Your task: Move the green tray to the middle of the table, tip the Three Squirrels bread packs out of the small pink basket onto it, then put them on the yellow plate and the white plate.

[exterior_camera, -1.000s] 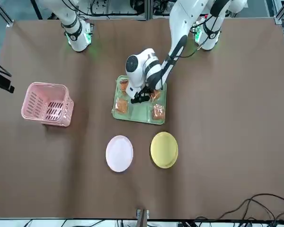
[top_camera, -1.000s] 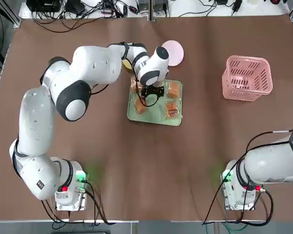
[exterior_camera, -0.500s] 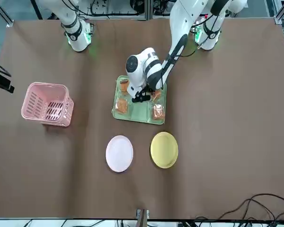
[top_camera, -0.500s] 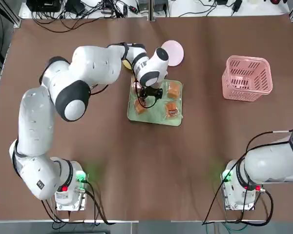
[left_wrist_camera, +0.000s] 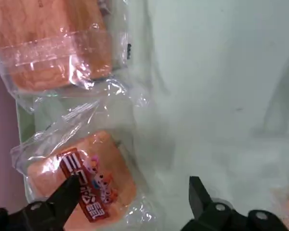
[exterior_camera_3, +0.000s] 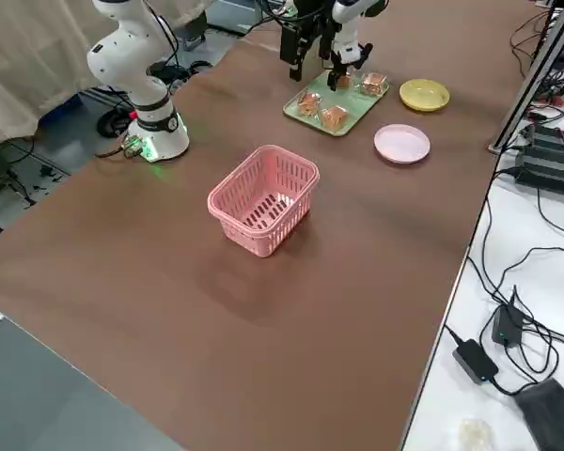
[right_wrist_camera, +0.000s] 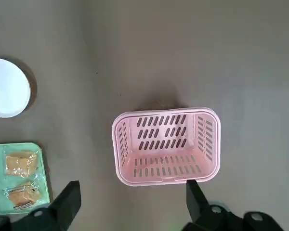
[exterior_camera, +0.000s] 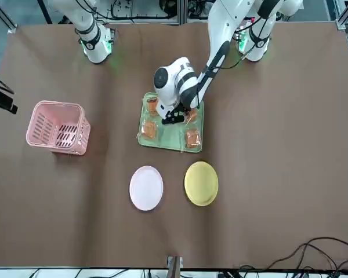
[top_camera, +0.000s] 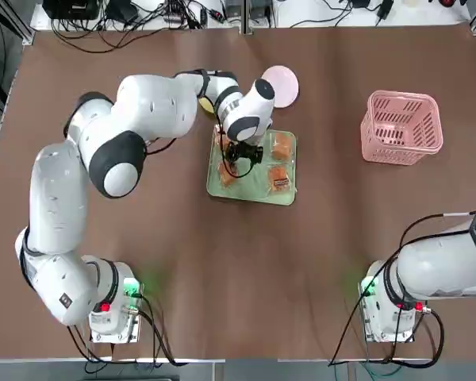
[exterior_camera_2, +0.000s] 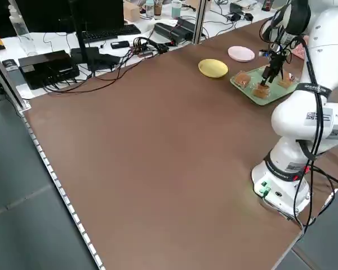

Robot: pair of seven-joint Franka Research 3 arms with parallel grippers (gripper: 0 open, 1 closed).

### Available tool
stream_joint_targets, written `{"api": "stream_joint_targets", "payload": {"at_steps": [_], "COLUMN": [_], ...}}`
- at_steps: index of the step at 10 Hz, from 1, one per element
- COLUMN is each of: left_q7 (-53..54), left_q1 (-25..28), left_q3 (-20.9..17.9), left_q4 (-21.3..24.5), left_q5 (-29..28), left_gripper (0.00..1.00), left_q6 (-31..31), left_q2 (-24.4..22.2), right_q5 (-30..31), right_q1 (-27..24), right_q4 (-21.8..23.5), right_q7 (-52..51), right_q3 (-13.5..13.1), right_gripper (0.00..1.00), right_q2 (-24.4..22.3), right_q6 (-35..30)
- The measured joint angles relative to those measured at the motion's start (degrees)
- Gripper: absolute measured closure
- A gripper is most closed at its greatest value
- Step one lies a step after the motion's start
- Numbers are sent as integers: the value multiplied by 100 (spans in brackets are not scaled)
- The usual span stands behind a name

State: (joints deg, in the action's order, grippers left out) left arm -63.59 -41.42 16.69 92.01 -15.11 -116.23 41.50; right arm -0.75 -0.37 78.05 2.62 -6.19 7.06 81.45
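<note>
The left tool (left_wrist_camera: 130,192) hangs open low over the green tray (top_camera: 250,189) mid-tabletop (top_camera: 246,262), one finger over one of four bread packs (left_wrist_camera: 82,185) there, while the right tool (right_wrist_camera: 130,202) waits open above the upright pink basket (top_camera: 402,127).

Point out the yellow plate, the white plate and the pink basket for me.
yellow plate (exterior_camera: 201,183): front view, centre of its face.
white plate (exterior_camera: 146,187): front view, centre of its face.
small pink basket (top_camera: 402,149): top view, its near slatted wall.
</note>
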Motion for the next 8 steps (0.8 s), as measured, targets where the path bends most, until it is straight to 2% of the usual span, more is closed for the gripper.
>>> {"api": "stream_joint_targets", "payload": {"at_steps": [8], "left_q7": [361], "left_q1": [0], "left_q3": [5], "left_q4": [171], "left_q5": [0], "left_gripper": [0], "left_q6": [383], "left_q2": [-53], "right_q5": [0], "right_q1": [7], "right_q4": [0], "right_q7": [0], "right_q3": [10], "right_gripper": [3], "right_q2": [0], "right_q6": [-18]}}
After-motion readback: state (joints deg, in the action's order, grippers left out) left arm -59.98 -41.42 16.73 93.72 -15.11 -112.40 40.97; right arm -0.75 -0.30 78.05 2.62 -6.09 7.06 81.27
